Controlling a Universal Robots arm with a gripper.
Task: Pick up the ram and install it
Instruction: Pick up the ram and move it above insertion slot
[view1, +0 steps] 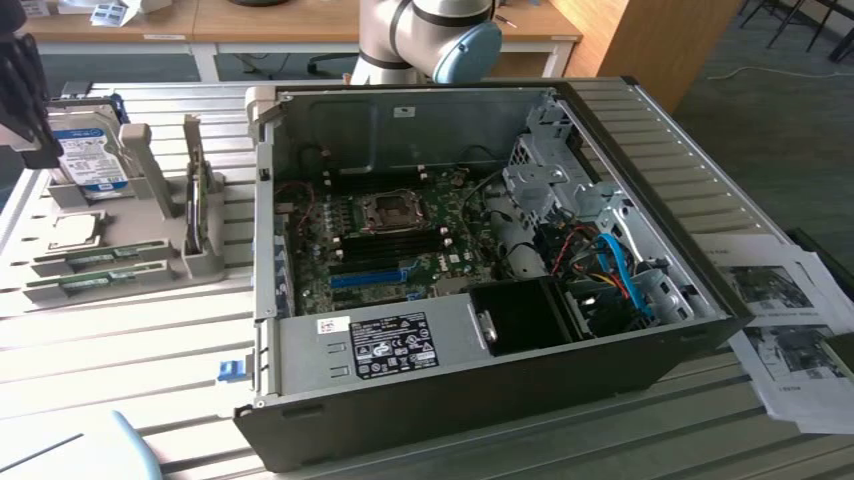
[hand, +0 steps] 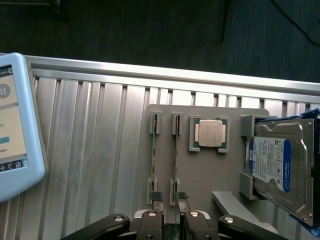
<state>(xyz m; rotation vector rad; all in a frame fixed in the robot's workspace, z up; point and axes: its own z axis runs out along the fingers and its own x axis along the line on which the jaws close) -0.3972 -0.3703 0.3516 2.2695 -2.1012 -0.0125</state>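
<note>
Green ram (hand: 176, 155): on edge in a grey holder (hand: 210, 170), running straight ahead from the jaws, near end close by the gap between them; not lifted.
Second stick (hand: 154, 155): parallel, just outside one fingertip.
Gripper (hand: 169, 199): jaws apart, nothing clamped, still well above the holder.
Processor chip (hand: 210, 133): ahead of the jaws, off to one side.
Computer case (view1: 441, 400): open, motherboard (view1: 400, 250) exposed, well apart from the jaws.
Progress: apparently at the very start; pick-up not yet made, installing wholly left.
</note>
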